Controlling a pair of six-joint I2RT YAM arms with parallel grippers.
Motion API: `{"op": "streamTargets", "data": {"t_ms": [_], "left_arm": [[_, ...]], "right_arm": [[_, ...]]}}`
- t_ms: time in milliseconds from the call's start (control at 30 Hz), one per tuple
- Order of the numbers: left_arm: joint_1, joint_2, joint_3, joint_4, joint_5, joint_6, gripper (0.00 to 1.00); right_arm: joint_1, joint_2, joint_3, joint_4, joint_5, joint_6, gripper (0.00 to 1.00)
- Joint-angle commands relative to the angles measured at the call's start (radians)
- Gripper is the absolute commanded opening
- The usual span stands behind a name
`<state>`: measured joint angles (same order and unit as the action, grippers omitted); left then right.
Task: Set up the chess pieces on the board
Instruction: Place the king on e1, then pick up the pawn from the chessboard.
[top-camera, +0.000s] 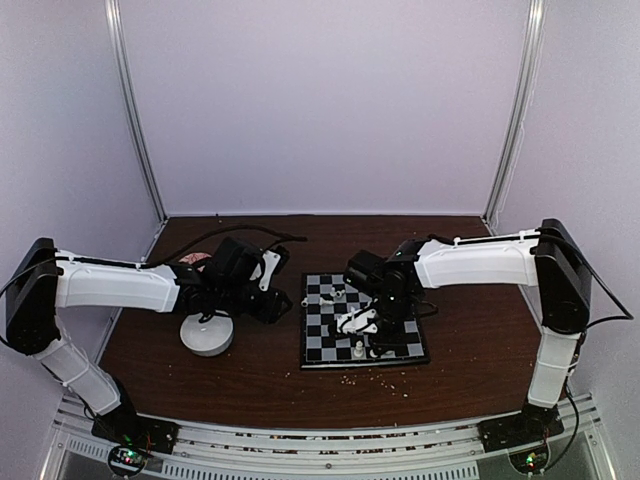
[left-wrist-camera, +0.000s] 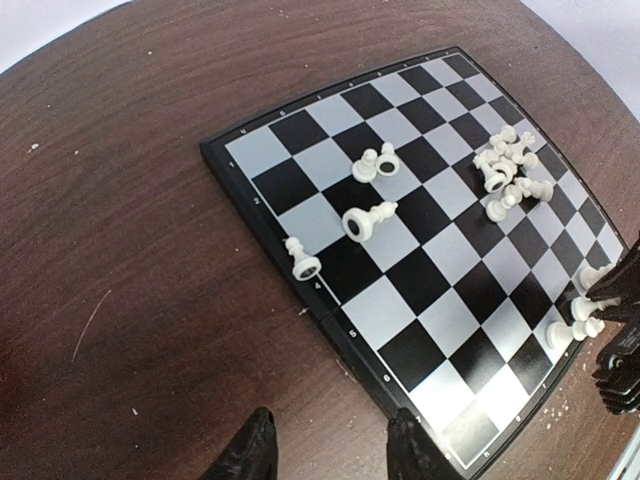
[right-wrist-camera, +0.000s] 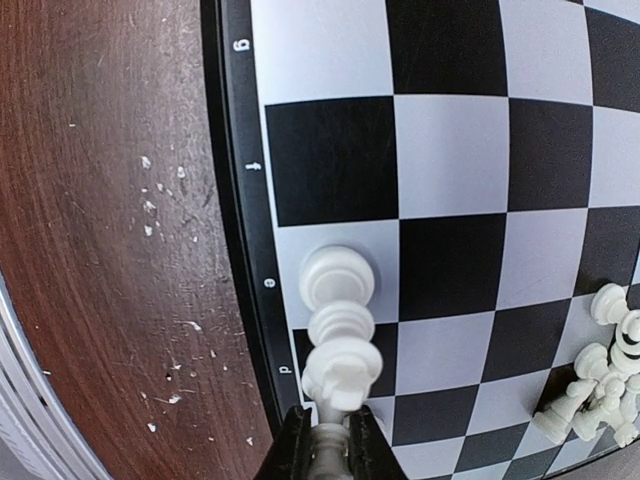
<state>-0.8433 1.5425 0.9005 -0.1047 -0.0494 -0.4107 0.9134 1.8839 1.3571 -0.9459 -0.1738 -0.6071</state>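
while the left jaws hang open beside the board (left-wrist-camera: 400, 310), the right jaws pinch a chess piece (right-wrist-camera: 332, 440).

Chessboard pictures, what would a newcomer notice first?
The board, black and grey on the brown table, with white chess pieces lying heaped near one side. At its edge the right pincer pinches a white piece beside a short row of others.
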Motion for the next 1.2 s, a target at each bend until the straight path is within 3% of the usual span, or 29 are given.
{"op": "streamTargets", "data": {"t_ms": [0, 167, 433, 667, 933, 1067, 1167], "left_arm": [[0.007, -0.01, -0.002, 0.049, 0.002, -0.008, 0.38], [0.007, -0.003, -0.002, 0.055, 0.009, -0.012, 0.38], [0.007, -0.005, -0.005, 0.057, 0.014, -0.011, 0.38], [0.007, 0.002, 0.026, 0.035, 0.02, 0.02, 0.39], [0.009, 0.081, 0.137, -0.04, 0.126, 0.151, 0.55], [0.043, 0.185, 0.289, -0.188, 0.259, 0.268, 0.54], [0.066, 0.223, 0.343, -0.234, 0.291, 0.339, 0.53]], "right_arm": [[0.006, 0.021, 0.016, 0.011, 0.034, -0.008, 0.15], [0.006, 0.009, 0.008, 0.017, 0.044, -0.006, 0.32], [0.005, -0.035, 0.011, 0.018, 0.043, 0.004, 0.41], [-0.021, -0.215, 0.027, -0.091, -0.011, -0.06, 0.5], [-0.275, -0.392, -0.036, -0.125, -0.322, -0.06, 0.52], [-0.474, -0.482, -0.274, 0.154, -0.447, 0.045, 0.51], [-0.555, -0.51, -0.391, 0.253, -0.506, 0.091, 0.51]]}}
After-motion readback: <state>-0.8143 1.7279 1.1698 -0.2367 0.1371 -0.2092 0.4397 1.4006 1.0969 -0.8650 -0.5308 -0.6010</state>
